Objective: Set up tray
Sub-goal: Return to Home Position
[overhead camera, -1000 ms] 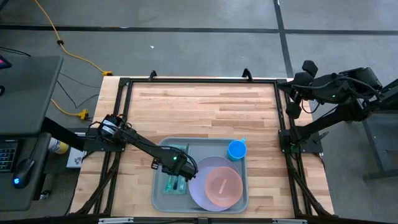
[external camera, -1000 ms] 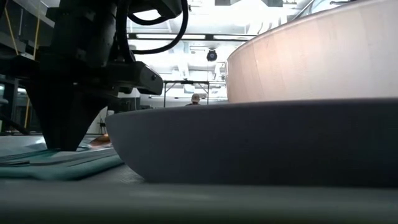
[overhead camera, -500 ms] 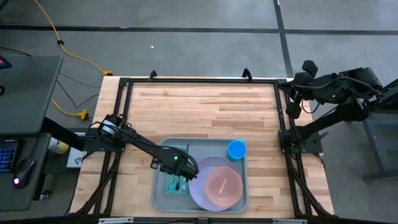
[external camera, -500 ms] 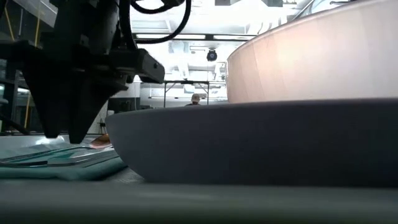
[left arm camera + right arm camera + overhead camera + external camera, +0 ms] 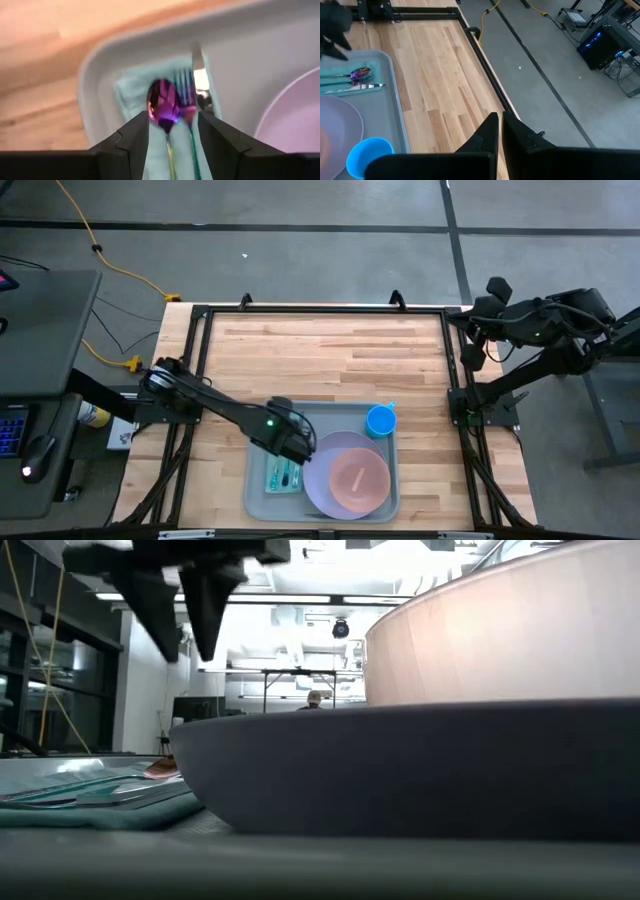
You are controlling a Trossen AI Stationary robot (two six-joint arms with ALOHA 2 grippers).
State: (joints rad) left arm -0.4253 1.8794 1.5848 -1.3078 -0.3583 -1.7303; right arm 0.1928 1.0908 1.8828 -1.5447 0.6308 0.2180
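Observation:
The pale grey-green tray [image 5: 330, 420] lies near the table's near edge. It holds a lavender plate [image 5: 322, 485] with a pink bowl [image 5: 358, 477] on it, a blue cup [image 5: 381, 421] and a teal napkin [image 5: 272, 477]. A spoon [image 5: 162, 107], a fork [image 5: 186, 100] and a knife [image 5: 197, 57] lie on the napkin [image 5: 135, 85]. My left gripper [image 5: 298, 448] hangs open above the cutlery, well clear of it in the low view [image 5: 185, 620]. My right gripper [image 5: 499, 125] is shut and parked off the table's far right corner.
In the low view the plate's rim [image 5: 400, 770] and the bowl [image 5: 520, 630] fill most of the picture. Bare wooden table [image 5: 330, 350] stretches from the tray to the far edge. A black frame [image 5: 200, 320] runs around the table.
My left gripper has parted its fingertips over the napkin and risen straight up, drawing slightly toward the table's far left. The cutlery and napkin stay flat in the tray.

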